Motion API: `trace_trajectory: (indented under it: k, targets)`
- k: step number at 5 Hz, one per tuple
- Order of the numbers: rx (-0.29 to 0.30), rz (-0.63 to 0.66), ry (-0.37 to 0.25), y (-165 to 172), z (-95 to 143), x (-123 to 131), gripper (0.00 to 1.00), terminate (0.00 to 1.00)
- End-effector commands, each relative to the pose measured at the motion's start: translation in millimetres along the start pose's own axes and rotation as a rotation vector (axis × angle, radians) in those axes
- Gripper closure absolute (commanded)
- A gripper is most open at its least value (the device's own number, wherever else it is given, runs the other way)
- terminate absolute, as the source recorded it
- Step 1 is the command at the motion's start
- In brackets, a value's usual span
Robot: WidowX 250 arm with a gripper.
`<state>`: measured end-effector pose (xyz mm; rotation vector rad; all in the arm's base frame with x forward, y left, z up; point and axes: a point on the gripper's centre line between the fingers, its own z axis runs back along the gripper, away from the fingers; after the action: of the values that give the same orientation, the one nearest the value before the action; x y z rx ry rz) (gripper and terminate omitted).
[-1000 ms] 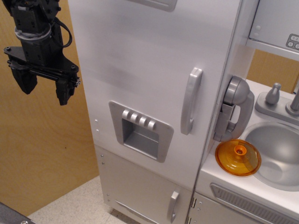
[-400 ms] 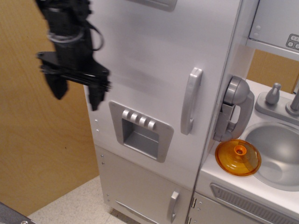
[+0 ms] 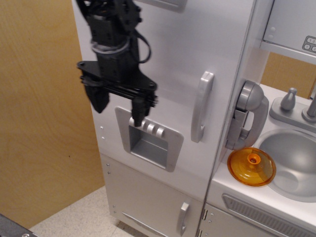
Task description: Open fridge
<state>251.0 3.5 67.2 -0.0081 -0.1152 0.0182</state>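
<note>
The tall white fridge (image 3: 173,54) fills the middle of the view, its upper door shut. The door's vertical silver handle (image 3: 201,106) is at its right side and the silver recessed dispenser panel (image 3: 148,139) with buttons sits lower left. My black gripper (image 3: 118,108) hangs open in front of the door's left part, its fingertips just above the dispenser panel, well left of the handle. It holds nothing.
A smaller lower door with a short silver handle (image 3: 183,217) is below. A grey wall phone (image 3: 248,114) hangs right of the fridge. An orange lid (image 3: 251,167) lies on the counter beside a grey sink (image 3: 296,160) with a faucet (image 3: 289,100). A wooden wall (image 3: 39,123) stands left.
My gripper has moved right, from beside the wooden wall to in front of the fridge door above the dispenser panel. The fridge door has not moved.
</note>
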Motion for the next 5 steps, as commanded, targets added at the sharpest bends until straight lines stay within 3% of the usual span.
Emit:
trace_trajectory:
  k: [1, 3, 5]
  targets:
    - [-0.025, 0.006, -0.115, -43, 15, 17, 0.0, 0.0]
    - [-0.013, 0.059, -0.201, -67, 14, 47, 0.0, 0.0]
    - [0.015, 0.045, -0.239, -72, 3, 63, 0.0, 0.0]
